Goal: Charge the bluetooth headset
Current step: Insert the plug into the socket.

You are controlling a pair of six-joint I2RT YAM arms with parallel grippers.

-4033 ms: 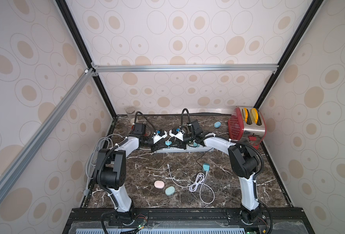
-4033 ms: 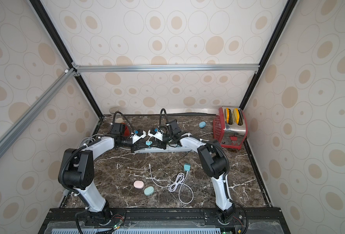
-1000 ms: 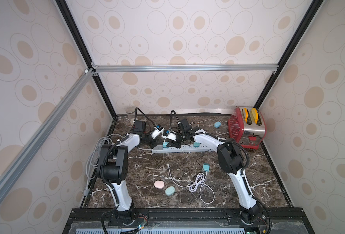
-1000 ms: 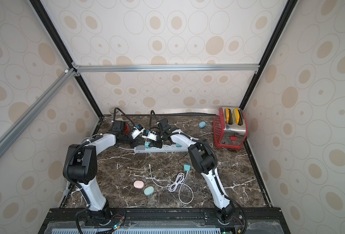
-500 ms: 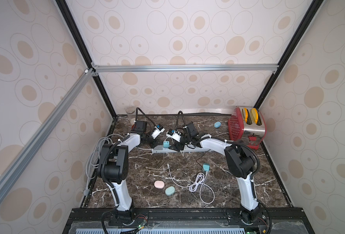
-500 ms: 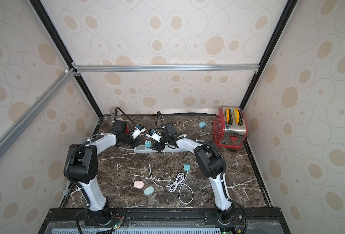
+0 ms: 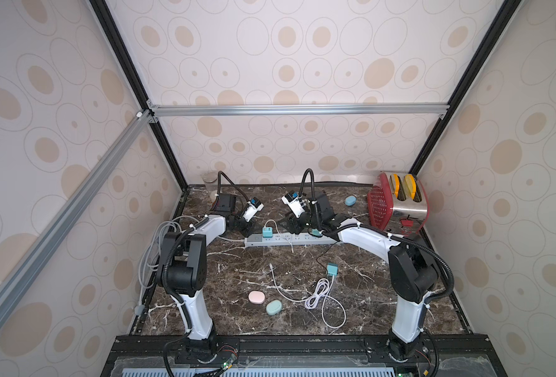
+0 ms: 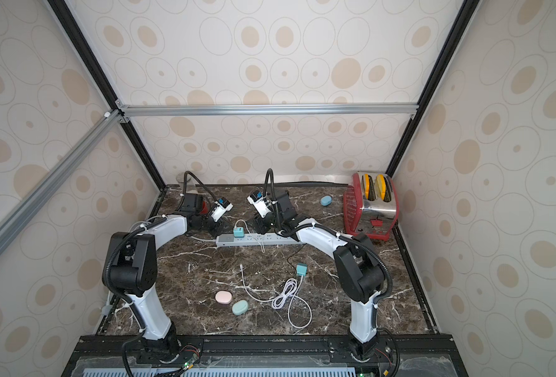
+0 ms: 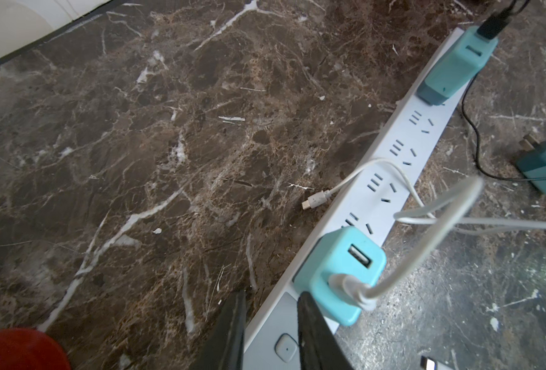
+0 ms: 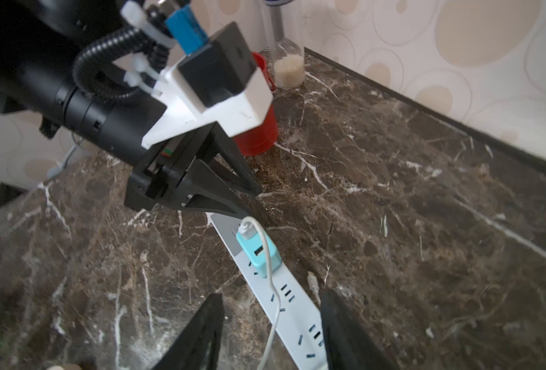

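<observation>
Since charging comes down to mating a small plug with a small case, grip matters more than force. The left hand (image 9: 270, 298) has its fingers a narrow gap apart, clamped on nothing, poised over the switch end of the power strip (image 7: 289, 240). The teal charger (image 9: 338, 266), seated in the strip, is just beside those fingers. From that charger a white cable (image 9: 457, 208) loops away, and its free plug (image 9: 316, 200) lies on the table (image 7: 237, 271) beside the strip, just ahead of the right hand's fingers.

The cable looks limp and springy, so I would take it by the stiff moulded plug, never the cord.

The pink case (image 7: 257, 297) and mint case (image 7: 274, 307), either possibly the headset, lie just beside each other. They are well apart from both hands, back toward the arm bases. They look light, smooth and rounded, likely to squirt free, so pinch across the flatter sides.

The right hand (image 10: 271, 294) has its fingers wide apart and empty, straddling strip and cable. A blue case (image 7: 350, 200) lies near it, on its outer side.
</observation>
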